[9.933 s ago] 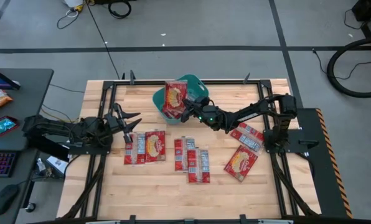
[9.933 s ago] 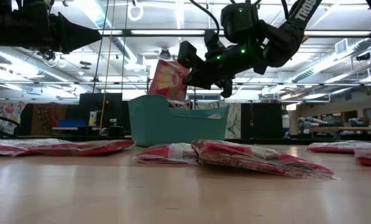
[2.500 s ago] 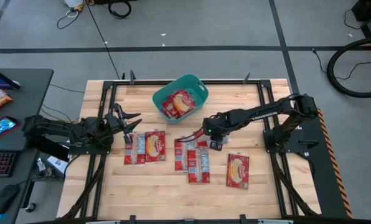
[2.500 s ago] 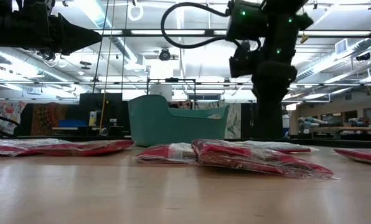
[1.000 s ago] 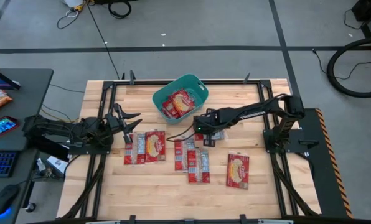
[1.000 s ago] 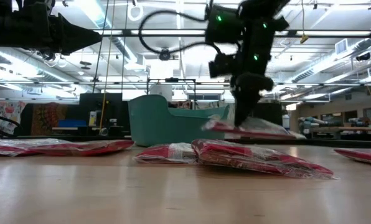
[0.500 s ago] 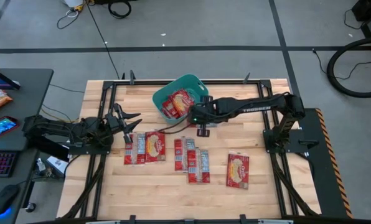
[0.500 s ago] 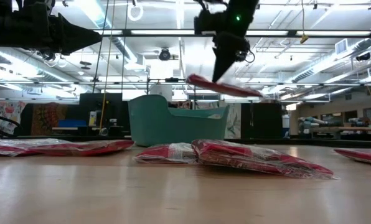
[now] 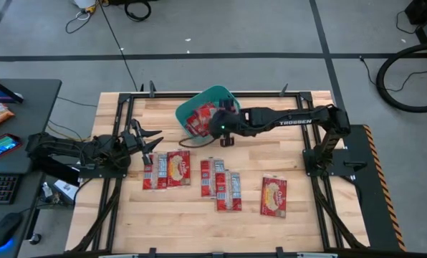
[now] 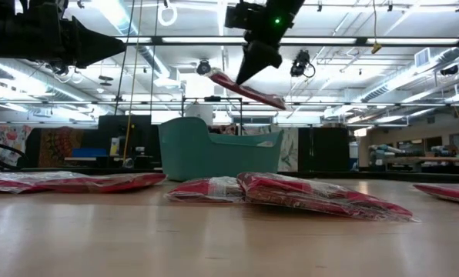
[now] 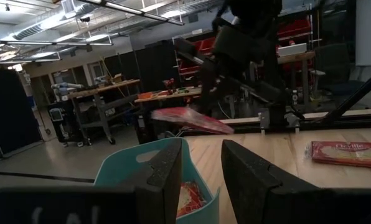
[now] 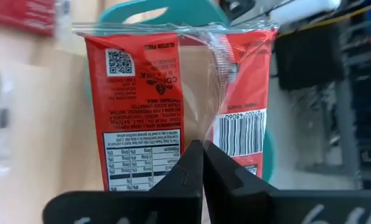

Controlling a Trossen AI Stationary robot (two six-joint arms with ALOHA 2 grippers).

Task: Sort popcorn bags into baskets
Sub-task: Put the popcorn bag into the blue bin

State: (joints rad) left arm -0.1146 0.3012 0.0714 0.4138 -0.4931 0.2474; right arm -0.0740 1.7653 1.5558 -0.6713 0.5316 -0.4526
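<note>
Right wrist view: right gripper (image 12: 202, 163) pinches popcorn bag (image 12: 173, 102) above teal basket (image 9: 218, 95); left gripper (image 11: 201, 174) parted, empty.

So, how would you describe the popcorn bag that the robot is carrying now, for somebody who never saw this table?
Find the teal basket at the table's far edge. Above it, the right gripper is shut on one red popcorn bag, held tilted in the air. All other bags lie on the wood or inside the basket.

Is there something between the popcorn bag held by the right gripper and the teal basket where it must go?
Nothing visible. The right gripper holds the popcorn bag in open air above the basket, over its rim. Bags already lie inside.
</note>
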